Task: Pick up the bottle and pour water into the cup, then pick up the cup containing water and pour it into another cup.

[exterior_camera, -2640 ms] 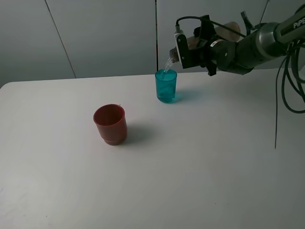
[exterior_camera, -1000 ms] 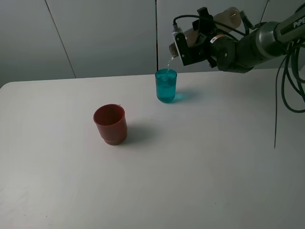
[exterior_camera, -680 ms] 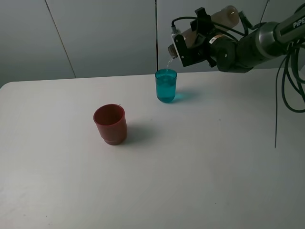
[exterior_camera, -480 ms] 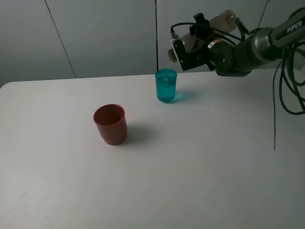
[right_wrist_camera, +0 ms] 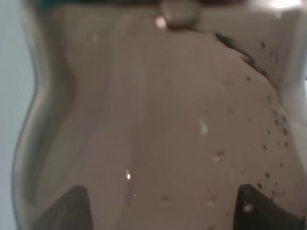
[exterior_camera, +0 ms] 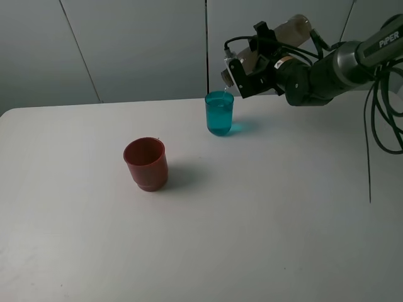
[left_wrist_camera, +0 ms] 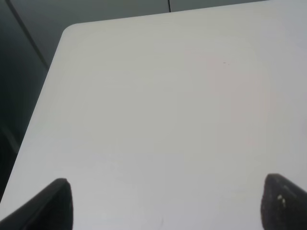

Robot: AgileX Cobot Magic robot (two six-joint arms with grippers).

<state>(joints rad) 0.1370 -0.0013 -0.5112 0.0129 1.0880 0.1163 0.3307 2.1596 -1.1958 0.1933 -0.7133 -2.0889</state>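
Over the far edge of the table (exterior_camera: 283, 220), items listed from the working end outward.

1. Right gripper (exterior_camera: 250, 63): clamped on the bottle (exterior_camera: 293, 27), which lies between its jaws. It grips the forward part of the body, leaving the neck free to project.
2. Bottle: raised and tipped near level, base up and back, neck lowest. Its mouth sits just above the rim of the blue cup (exterior_camera: 219, 113), so the outflow lands inside. The right wrist view shows only its clear wall, beaded with droplets. A thin stream runs into the cup.
3. Blue cup: upright near the far edge, apparently filled close to the brim. The first pour is judged nearly finished.
4. Red cup (exterior_camera: 146, 163): upright and well apart, nearer the table's left side. It is likely placed within the other arm's reach.
5. Left gripper (left_wrist_camera: 170, 206): spread wide, holding nothing, above bare tabletop near a corner, clear of the pour.
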